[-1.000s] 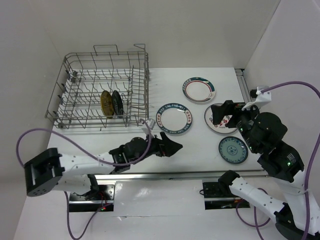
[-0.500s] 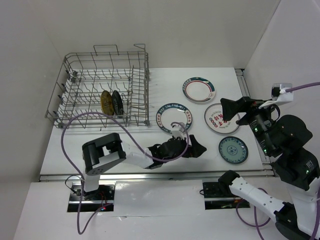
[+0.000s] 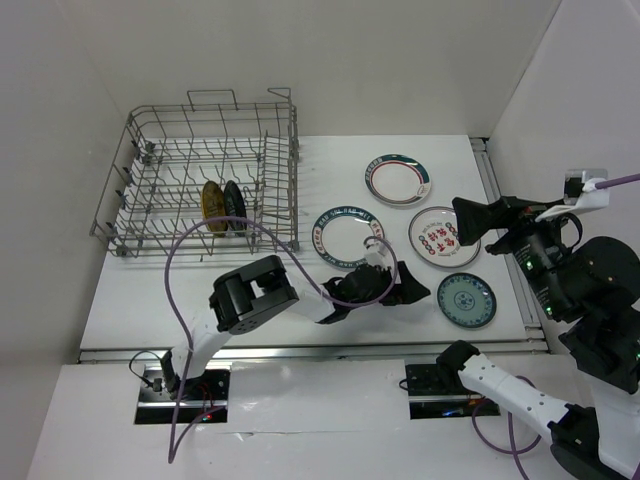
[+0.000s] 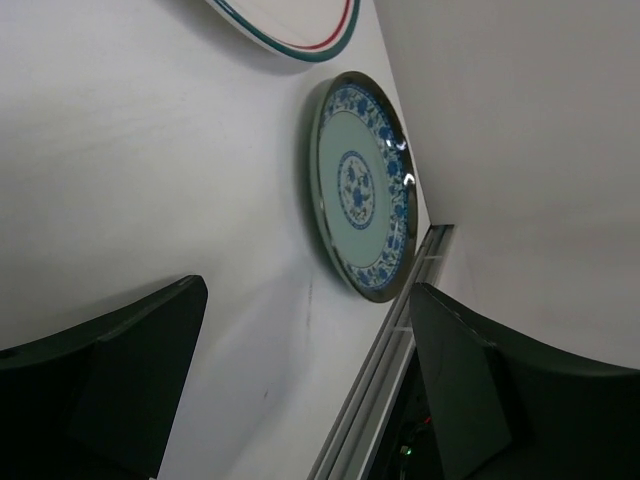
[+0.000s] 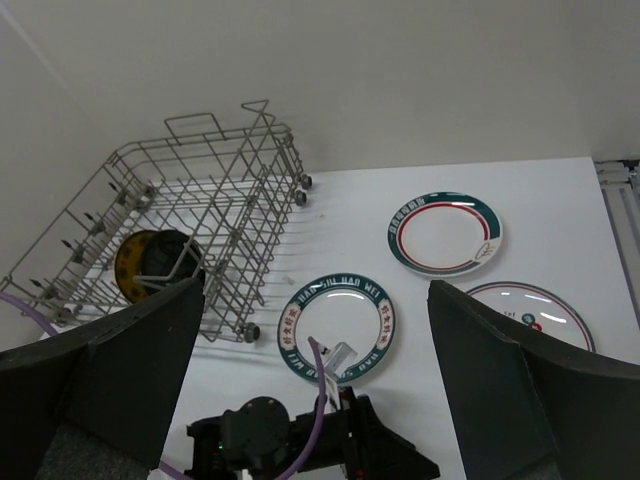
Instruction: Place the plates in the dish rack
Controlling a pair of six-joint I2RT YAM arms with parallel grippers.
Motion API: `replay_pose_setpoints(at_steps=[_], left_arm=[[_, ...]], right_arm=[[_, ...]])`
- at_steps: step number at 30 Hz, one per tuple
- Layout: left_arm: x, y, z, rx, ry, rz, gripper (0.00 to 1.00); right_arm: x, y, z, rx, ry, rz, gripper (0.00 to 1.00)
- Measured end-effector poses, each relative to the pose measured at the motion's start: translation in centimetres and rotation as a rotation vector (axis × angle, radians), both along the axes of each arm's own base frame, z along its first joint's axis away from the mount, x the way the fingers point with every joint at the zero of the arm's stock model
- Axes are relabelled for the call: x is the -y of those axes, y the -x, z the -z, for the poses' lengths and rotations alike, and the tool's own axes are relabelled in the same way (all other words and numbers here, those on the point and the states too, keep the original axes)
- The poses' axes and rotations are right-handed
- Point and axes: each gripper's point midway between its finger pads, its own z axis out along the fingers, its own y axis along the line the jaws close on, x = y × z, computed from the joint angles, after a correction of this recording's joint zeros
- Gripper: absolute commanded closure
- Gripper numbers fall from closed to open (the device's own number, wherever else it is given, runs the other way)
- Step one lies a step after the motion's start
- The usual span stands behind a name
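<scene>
Overhead, all six plates can be counted. The small yellow plate (image 3: 211, 206) and the black plate (image 3: 233, 205) stand on edge between the tines of the dish rack (image 3: 150, 170), at the far left of the table (image 3: 180, 290). The other four lie flat to its right: the blue-lettered plate (image 3: 350, 237) just beside the rack, the green/red-rimmed plate (image 3: 398, 179) farther back, the red-patterned plate (image 3: 440, 237), and the small teal plate (image 3: 466, 299) nearest the front rail.

The teal plate shows only from above and in the left wrist view, where it fills the middle, with the rim of a larger white plate cut off at the top edge. The right wrist view misses it. That view takes in the rack, the yellow plate behind the wires and the three larger plates. The black plate is hard to make out through the wires.

The left gripper (image 3: 415, 290) lies low on the table between the blue-lettered and teal plates. Its fingers (image 4: 110, 380) are spread and hold nothing. Its wrist and white tag cover part of the blue-lettered plate's near rim.

The right gripper (image 3: 465, 215) hangs above the red-patterned plate's right edge, its jaws wide apart and empty.

One purple cable (image 3: 180, 260) loops from each of the two arms.
</scene>
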Motion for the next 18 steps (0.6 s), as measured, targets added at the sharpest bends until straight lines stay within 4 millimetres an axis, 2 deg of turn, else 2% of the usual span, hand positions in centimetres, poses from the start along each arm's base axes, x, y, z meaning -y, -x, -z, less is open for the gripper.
replay_pose_setpoints(at_steps=[11, 18], left_arm=[[4.8, -0.7, -0.5, -0.036, 0.088, 0.064, 0.03], [6.3, -0.8, -0.8, -0.058, 0.141, 0.093, 0.05]], right_arm=[[0.1, 0.2, 0.1, -0.013, 0.015, 0.0, 0.0], [0.0, 0.1, 0.7, -0.037, 0.025, -0.001, 0.0]])
